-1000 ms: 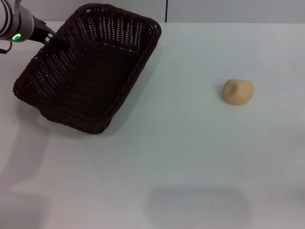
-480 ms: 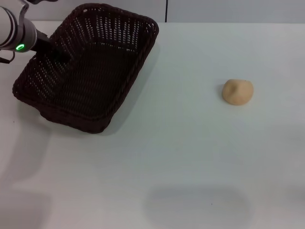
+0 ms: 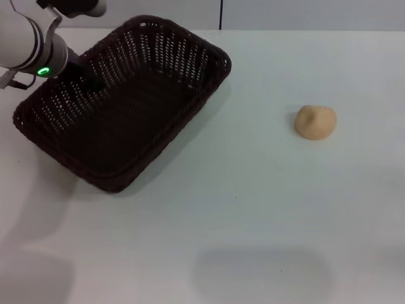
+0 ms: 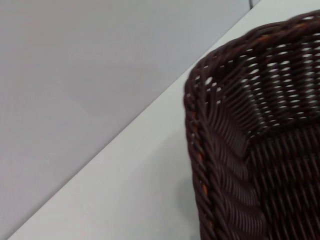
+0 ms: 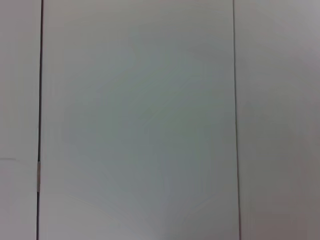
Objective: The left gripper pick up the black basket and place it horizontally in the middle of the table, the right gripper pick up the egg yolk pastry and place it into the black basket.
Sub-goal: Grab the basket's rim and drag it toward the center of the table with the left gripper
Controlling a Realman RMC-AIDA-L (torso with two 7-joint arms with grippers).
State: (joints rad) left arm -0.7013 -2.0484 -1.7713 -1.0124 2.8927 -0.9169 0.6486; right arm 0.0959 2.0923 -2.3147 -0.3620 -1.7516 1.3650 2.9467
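The black basket [image 3: 185, 52] is at the table's [image 3: 253, 209] back left, turned at an angle. My left gripper [image 3: 85, 77], on the green-lit arm, is closing on the basket's far-left rim. The left wrist view shows a corner of the basket [image 4: 225, 150] close up, above the white tabletop. The egg yolk pastry [image 3: 316, 121] lies alone on the table to the right, well apart from the basket. My right gripper is out of view; the right wrist view shows only pale flat panels.
A grey wall with a dark vertical seam [image 3: 221, 14] runs behind the table's back edge. White tabletop lies open between the basket and the pastry and across the front.
The left arm has swung the basket: its right end moved right and the basket turned to a more diagonal lie. The pastry has not moved.
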